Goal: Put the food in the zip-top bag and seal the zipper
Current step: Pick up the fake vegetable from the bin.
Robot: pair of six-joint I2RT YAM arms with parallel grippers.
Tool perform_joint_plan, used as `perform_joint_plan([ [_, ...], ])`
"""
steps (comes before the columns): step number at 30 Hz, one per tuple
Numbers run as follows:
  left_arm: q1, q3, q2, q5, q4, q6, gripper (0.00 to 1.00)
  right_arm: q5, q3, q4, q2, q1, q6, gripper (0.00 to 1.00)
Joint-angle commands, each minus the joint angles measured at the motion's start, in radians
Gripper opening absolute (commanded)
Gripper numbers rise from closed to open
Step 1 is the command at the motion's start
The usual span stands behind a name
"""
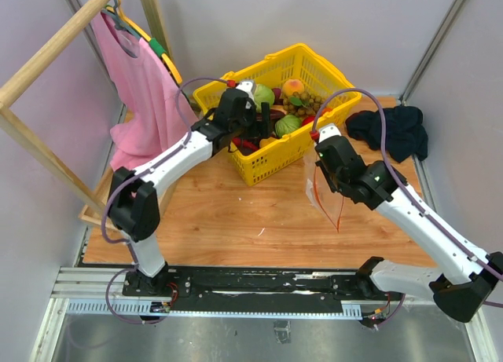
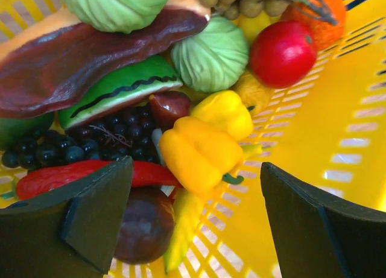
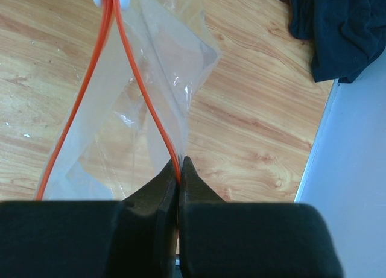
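Observation:
The food lies heaped in a yellow lattice basket. My left gripper reaches into it and stands open, one finger either side of a yellow bell pepper without touching it. Around the pepper are a green cabbage, a red round fruit, a dark purple piece and a red chili. My right gripper is shut on the red-orange zipper of the zip-top bag. The bag hangs from it above the wooden table, right of the basket, its mouth parted.
A dark cloth lies at the back right by the wall. A pink garment hangs from a wooden rack at the left. The basket's yellow wall rises close beside my left gripper's right finger.

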State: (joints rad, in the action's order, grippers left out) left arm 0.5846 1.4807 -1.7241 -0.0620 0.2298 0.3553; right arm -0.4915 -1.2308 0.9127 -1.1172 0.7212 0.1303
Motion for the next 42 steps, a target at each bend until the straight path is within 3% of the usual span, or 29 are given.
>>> perform_joint_plan([
  [1, -0.002, 0.139, -0.115, -0.029, 0.141, 0.062, 0.91, -0.002, -0.005, -0.013, -0.007, 0.009, 0.014, 0.01],
  [9, 0.000, 0.309, -0.295, -0.043, 0.286, 0.292, 0.94, -0.002, 0.012, -0.025, -0.012, 0.009, 0.011, 0.02],
  [11, 0.000, 0.335, -0.324, -0.041, 0.312, 0.318, 0.99, -0.005, 0.017, -0.027, -0.011, 0.009, 0.011, 0.02],
  [27, 0.037, 0.365, -0.467, -0.071, 0.365, 0.296, 0.98, 0.000, 0.045, -0.046, 0.001, 0.008, 0.011, 0.03],
  [37, 0.037, 0.336, -0.393, -0.108, 0.361, 0.248, 0.78, -0.002, 0.047, -0.051, 0.014, 0.009, 0.011, 0.03],
  [42, 0.037, 0.286, -0.319, -0.101, 0.316, 0.234, 0.63, -0.001, 0.044, -0.051, 0.015, 0.009, 0.012, 0.03],
])
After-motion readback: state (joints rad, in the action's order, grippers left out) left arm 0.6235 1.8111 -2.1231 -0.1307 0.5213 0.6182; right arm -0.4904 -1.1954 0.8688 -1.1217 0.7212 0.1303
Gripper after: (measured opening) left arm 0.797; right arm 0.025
